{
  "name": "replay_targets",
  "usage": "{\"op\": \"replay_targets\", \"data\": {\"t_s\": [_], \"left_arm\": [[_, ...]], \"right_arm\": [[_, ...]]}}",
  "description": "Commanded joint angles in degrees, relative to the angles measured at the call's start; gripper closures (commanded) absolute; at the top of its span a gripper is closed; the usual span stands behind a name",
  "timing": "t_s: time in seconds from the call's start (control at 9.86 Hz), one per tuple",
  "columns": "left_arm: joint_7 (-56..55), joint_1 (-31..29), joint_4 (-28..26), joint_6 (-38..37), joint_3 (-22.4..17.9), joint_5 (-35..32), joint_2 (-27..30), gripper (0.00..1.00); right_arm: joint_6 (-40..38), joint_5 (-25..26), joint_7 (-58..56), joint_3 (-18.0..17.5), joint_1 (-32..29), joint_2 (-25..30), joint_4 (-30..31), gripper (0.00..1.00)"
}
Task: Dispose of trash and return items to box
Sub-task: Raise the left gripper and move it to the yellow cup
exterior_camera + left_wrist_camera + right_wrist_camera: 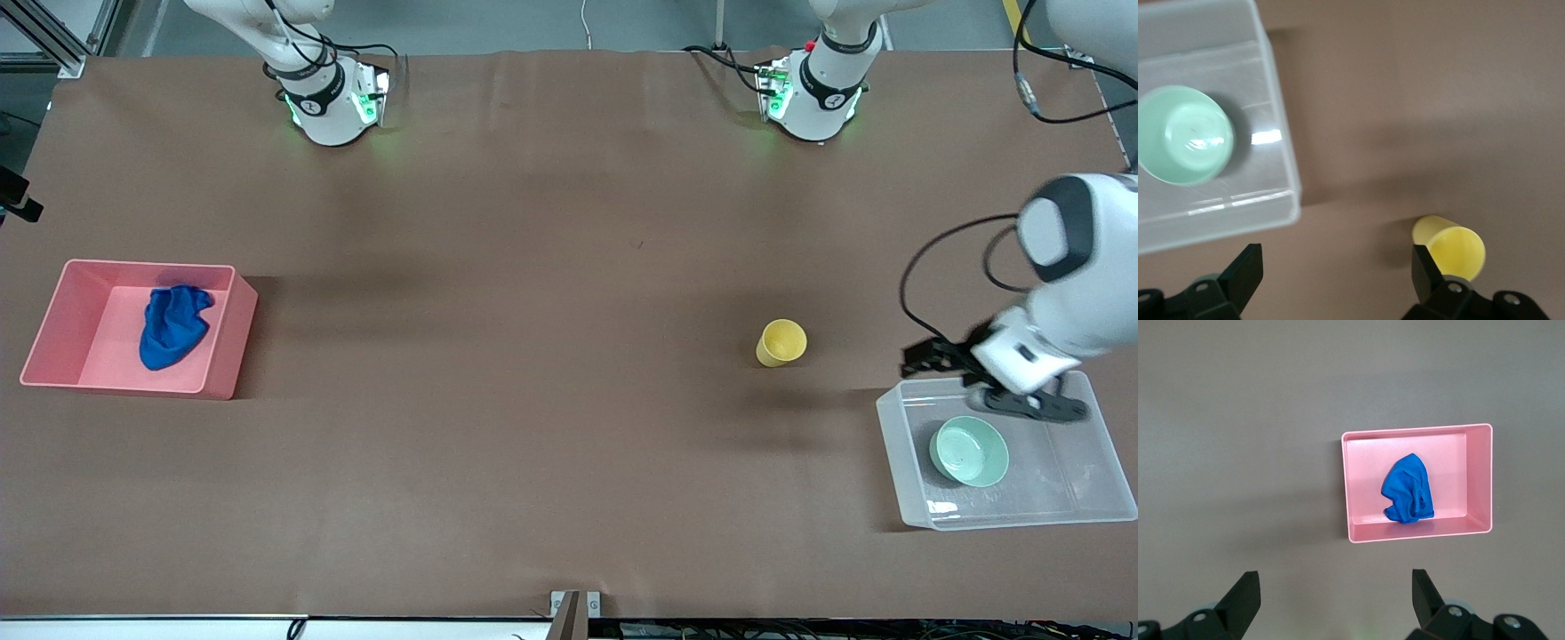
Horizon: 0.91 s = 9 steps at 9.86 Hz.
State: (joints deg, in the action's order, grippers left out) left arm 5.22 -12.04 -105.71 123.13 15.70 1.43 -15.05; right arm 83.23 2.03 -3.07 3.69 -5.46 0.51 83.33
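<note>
brown-covered table point(551, 400), apparently grey floor point(498, 22)

The royal-blue cloth rag point(174, 325) point(1408, 489) is seen crumpled in irregular folds inside the pink bin point(62, 307) point(1479, 480), which is placed toward the right arm's end of the table. The pale mint-green bowl point(969, 452) point(1183, 135) is found upright on the bottom of the clear plastic tub point(1058, 511) point(1275, 113), near the tub's wall that faces the table's middle; the tub is set toward the left arm's end of the table. The small yellow cup point(781, 342) point(1449, 247) is left standing on the brown table, mouth up, apart from the tub, farther from the front camera and toward the table's middle.
</note>
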Motion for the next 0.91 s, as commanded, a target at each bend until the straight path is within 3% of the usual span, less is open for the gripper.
{"op": "replay_targets", "data": {"t_s": [0.0, 0.3, 0.71, 0.81], "left_arm": [[-4.6, -0.8, -14.2, 8.5, 4.0, -0.9, 4.4, 0.02], [-5.7, -0.6, -23.4, 21.7, 5.0, -0.9, 1.9, 0.02], [-5.5, 2.2, -22.7, 29.1, 5.0, -0.9, -5.5, 0.04], [-5.5, 2.6, -22.8, 29.1, 4.9, -1.0, -6.2, 0.16]], "right_arm": [[0.4, -0.2, 0.7, -0.1, -0.3, 0.5, 0.4, 0.00], [0.4, -0.3, 0.8, 0.4, -0.1, 0.4, 0.4, 0.00], [0.4, -0.3, 0.7, 0.5, 0.1, 0.4, 0.4, 0.00], [0.3, -0.3, 0.7, 0.5, 0.0, 0.5, 0.4, 0.00]]}}
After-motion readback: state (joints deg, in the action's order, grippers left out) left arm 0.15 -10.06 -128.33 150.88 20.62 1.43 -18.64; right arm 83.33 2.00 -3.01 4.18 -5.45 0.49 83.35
